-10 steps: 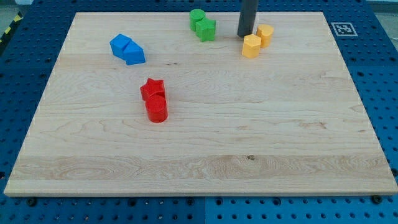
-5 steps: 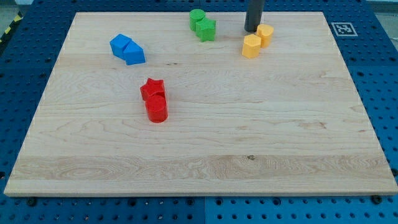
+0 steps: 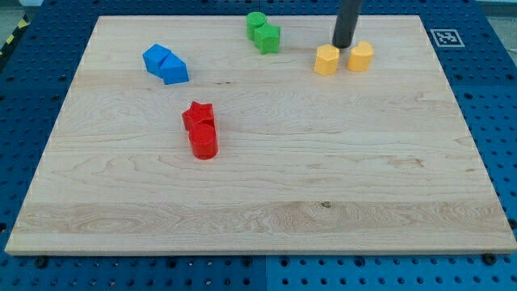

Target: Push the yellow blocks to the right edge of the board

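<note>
Two yellow blocks lie near the view's top, right of centre: a yellow hexagonal block (image 3: 326,60) and, a short gap to its right, a second yellow block (image 3: 360,56). My tip (image 3: 342,45) stands just above the gap between them, close to the upper left of the right-hand yellow block. The dark rod rises out of the view's top. The wooden board's right edge (image 3: 467,121) lies well to the right of both yellow blocks.
Two green blocks (image 3: 263,32) sit together at the view's top centre. Two blue blocks (image 3: 166,64) touch at the upper left. A red star block (image 3: 197,116) touches a red cylinder (image 3: 203,141) left of centre. A marker tag (image 3: 445,37) lies off the board's top right corner.
My tip has moved to the right along the top. The right-hand yellow block has slid right and a little down, away from the hexagonal one, which has stayed put.
</note>
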Available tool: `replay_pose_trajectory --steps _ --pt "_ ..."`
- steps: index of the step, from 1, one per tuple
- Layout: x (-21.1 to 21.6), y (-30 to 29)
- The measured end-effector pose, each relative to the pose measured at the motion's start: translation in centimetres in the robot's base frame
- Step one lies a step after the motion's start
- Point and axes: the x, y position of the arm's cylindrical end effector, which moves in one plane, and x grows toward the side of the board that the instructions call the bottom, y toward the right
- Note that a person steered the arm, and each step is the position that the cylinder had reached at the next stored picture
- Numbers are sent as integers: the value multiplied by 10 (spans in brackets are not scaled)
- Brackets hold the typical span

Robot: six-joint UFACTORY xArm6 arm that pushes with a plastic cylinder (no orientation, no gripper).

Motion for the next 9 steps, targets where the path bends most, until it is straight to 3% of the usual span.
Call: replay_pose_trajectory --steps 2,4,6,9 --pt "0 -51" --pt "47 -56" --pt "54 -54" --pt "54 3"
